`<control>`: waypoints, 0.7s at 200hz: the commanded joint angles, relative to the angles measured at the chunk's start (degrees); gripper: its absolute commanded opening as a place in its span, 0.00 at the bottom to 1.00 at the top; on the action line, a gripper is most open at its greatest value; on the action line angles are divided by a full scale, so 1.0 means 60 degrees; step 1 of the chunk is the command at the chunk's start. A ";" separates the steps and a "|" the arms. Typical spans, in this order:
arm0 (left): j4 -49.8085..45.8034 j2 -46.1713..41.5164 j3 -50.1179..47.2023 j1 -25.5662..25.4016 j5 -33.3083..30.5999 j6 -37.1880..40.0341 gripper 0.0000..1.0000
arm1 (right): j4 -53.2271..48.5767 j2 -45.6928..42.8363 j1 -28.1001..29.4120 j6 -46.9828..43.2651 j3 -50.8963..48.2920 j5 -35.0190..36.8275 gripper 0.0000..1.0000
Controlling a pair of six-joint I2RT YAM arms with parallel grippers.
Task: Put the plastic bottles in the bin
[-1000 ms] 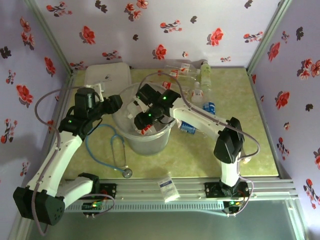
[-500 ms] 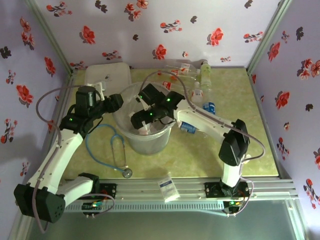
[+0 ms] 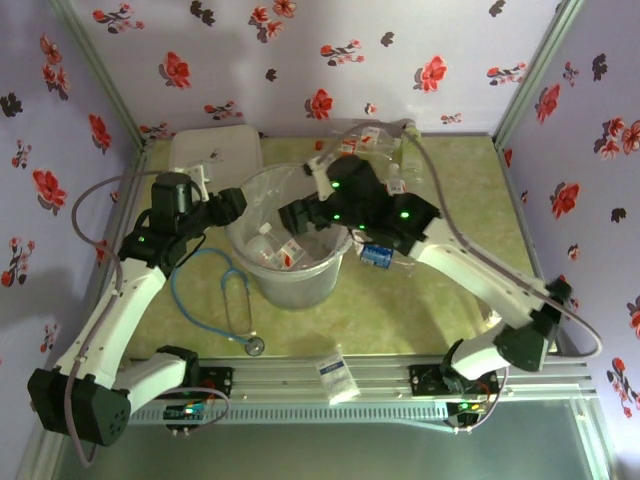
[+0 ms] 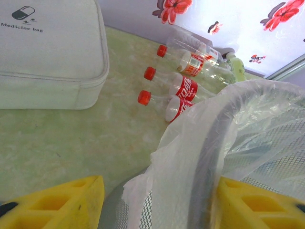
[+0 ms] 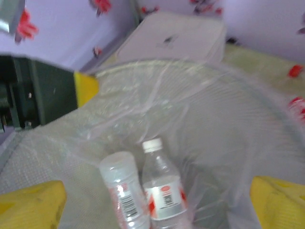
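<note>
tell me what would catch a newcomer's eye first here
The large round translucent bucket lined with a clear bag sits in the middle of the green table, with two small clear plastic bottles lying in its bottom. The right gripper hangs open over it, and more red-capped clear bottles lie behind it, near the flat white box.

A robot test booth: floral-papered walls in an aluminium frame around a green table.
</note>
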 commanded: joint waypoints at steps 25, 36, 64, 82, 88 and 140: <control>-0.0525 0.0533 -0.0047 -0.0015 -0.0261 0.0285 0.59 | -0.0068 -0.1228 -0.2433 0.0988 -0.1364 0.1833 0.99; -0.0554 0.0655 0.0001 -0.0006 -0.0142 0.0257 0.59 | -0.0551 -0.1317 -0.3123 0.1335 -0.1623 0.1814 0.98; -0.0762 0.0571 -0.0067 -0.0021 -0.0057 0.0349 0.60 | -0.1190 -0.1443 -0.4359 0.1664 -0.2517 0.1080 0.89; -0.0900 0.0449 -0.0014 -0.0020 -0.0254 0.0429 0.60 | -0.1295 -0.1266 -0.4414 0.1475 -0.3011 0.0877 0.86; -0.0891 0.0426 0.0022 -0.0026 -0.0269 0.0427 0.60 | -0.1478 -0.1084 -0.4414 0.1381 -0.3064 0.0856 0.85; -0.0875 0.0208 -0.0163 -0.0025 -0.0243 0.0367 0.60 | -0.1490 -0.0128 -0.4480 -0.0817 -0.4127 -0.0120 0.86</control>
